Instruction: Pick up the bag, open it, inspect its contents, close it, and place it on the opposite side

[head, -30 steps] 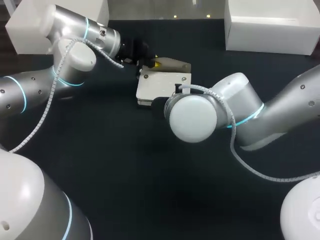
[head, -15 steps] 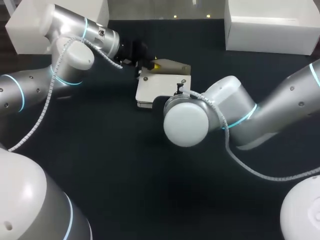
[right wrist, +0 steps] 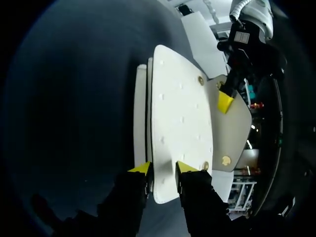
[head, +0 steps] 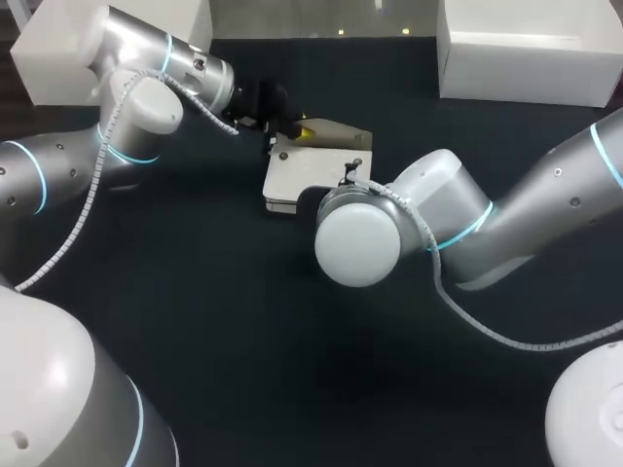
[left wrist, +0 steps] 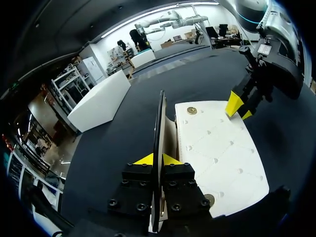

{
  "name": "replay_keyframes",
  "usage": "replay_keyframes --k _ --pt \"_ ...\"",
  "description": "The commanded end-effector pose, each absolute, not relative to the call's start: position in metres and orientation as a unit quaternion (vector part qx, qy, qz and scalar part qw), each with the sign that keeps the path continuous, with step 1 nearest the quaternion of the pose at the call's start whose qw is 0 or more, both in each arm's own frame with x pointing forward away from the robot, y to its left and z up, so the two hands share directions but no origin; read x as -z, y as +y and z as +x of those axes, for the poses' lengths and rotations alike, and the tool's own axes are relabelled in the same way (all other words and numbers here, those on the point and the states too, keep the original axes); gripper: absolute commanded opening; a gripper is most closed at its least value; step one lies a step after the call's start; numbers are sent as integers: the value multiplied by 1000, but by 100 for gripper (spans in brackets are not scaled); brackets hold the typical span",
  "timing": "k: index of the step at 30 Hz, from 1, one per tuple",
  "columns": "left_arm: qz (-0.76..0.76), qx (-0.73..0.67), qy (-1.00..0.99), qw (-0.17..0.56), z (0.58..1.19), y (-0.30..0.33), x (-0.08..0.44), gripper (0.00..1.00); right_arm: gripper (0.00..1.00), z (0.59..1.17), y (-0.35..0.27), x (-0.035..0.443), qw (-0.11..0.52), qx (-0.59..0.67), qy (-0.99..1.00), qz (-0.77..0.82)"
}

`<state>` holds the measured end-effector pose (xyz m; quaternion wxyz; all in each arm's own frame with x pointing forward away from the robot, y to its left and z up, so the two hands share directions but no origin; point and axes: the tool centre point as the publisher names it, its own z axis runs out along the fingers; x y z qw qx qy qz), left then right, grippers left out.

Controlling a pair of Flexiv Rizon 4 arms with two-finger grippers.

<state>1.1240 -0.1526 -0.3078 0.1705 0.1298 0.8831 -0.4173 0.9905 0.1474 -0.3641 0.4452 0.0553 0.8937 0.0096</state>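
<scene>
Bag [head: 310, 173] lies centred on table [head: 195, 321], flap [left wrist: 159, 118] lifted upright | left claw [left wrist: 157, 159] pinched tight on flap's edge | right claw [right wrist: 163, 168] closing on bag's opposite end, facing left claw across its length | opening likely hinges on drawing those ends apart

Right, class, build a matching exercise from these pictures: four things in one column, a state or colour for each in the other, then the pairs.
1 left gripper
2 right gripper
3 flap
4 table

a raised off the bag
b dark
c shut on the flap
d closing on the bag's edge

Pairs: 1-c, 2-d, 3-a, 4-b
</scene>
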Motion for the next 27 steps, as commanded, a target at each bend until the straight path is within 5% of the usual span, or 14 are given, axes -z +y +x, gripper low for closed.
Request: replay_keyframes --k 1,12,27 --pt "134 420 882 167 1126 -154 311 0 25 993 148 367 449 -9 892 58" --pt "148 420 880 167 1122 -155 314 0 0 993 148 368 452 -15 890 64" --pt "215 438 842 229 1094 -152 326 0 0 992 146 369 447 -26 891 77"
